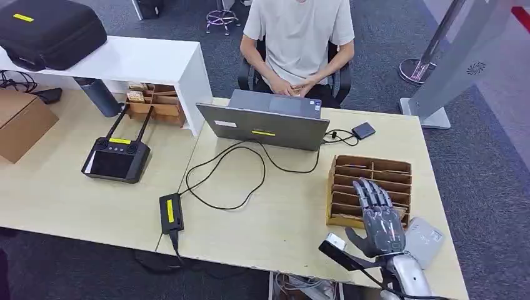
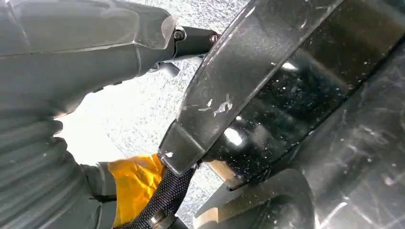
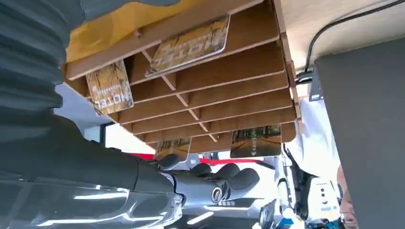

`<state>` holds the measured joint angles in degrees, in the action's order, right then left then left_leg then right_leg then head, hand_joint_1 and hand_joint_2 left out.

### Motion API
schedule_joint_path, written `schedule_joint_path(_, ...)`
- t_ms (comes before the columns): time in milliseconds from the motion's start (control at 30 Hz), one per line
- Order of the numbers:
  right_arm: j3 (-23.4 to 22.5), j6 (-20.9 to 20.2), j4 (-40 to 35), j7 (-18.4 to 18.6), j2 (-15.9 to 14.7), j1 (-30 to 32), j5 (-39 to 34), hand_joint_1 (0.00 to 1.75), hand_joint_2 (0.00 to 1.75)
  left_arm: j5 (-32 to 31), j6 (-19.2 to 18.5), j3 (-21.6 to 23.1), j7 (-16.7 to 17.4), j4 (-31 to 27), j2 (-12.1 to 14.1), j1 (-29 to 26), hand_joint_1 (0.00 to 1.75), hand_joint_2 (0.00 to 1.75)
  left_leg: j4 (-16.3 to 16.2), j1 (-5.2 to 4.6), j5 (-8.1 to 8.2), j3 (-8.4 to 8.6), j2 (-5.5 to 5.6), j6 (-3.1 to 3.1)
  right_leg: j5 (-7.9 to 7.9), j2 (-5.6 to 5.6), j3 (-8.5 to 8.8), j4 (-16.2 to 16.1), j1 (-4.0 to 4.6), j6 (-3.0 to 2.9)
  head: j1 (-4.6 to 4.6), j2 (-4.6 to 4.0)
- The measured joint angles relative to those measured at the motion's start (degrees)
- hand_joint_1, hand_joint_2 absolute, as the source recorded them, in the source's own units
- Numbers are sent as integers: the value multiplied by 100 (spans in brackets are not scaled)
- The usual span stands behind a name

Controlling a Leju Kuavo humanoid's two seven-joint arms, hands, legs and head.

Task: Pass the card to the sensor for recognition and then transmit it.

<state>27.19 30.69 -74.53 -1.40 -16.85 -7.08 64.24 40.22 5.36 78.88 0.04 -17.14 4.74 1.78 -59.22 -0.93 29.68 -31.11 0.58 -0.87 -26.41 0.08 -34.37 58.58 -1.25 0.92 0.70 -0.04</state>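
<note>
The right hand (image 1: 379,220) hovers over the near end of the wooden card rack (image 1: 400,167) on the counter (image 1: 275,212), fingers spread and straight, holding nothing. The cards (image 3: 188,46) stand in the rack's slots; the right wrist view shows several of them, printed with a hotel design, each tucked in its own compartment. Just beside the rack, toward the counter's near right corner, lies a small grey box (image 1: 426,240) that is probably the sensor.

The step in hand looks like picking one card out of the rack. To do it well, the hand should settle on a single card, the one nearest its fingertips being the easy choice, then come down with thumb on one face and fingers on the other, pinching the exposed top edge. The dividers are thin and close, so the fingers need to stay in line with the slot. The card should be drawn straight along the slot, not twisted, lest the light rack be dragged.

The left hand (image 2: 62,52) hangs low beside dark body parts; it is open
</note>
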Motion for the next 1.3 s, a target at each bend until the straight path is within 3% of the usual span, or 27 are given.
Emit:
schedule_joint_path(467, 133, -31, 170, 0, -168, -241, 57, 0, 175, -9, -33, 0, 13, 0, 0, 7, 0, 175, 0, -1, 0, 0, 1, 0, 0, 0, 1, 0, 0, 0, 0, 0)
schedule_joint_path(500, 140, -31, 179, 0, -179, -246, 57, 155, 175, -9, -33, 0, 13, 0, 2, 7, 0, 175, 0, -1, 0, 0, 1, 0, 0, 0, 0, 0, 0, 0, 0, 0)
schedule_joint_path(533, 149, -31, 186, -2, -186, -248, 57, 155, 175, -9, -35, 0, 13, 0, 0, 7, 0, 175, 0, -1, 0, 0, 1, 0, 0, 0, 0, 0, 0, 0, 0, 0)
schedule_joint_path(567, 162, -17, 201, -5, -195, -251, 50, 175, 175, -11, -39, 0, 13, 0, 2, 8, 0, 175, 0, 0, 0, 0, 1, 0, 0, 0, 0, 0, 0, 0, 0, 0)
schedule_joint_path(1300, 216, 87, 214, -83, -262, -281, -116, 175, 175, 9, -31, 0, -22, 0, 2, 4, 0, 175, 0, -1, 0, 1, 1, 0, 0, -1, 1, -1, 0, 0, 0, 0)
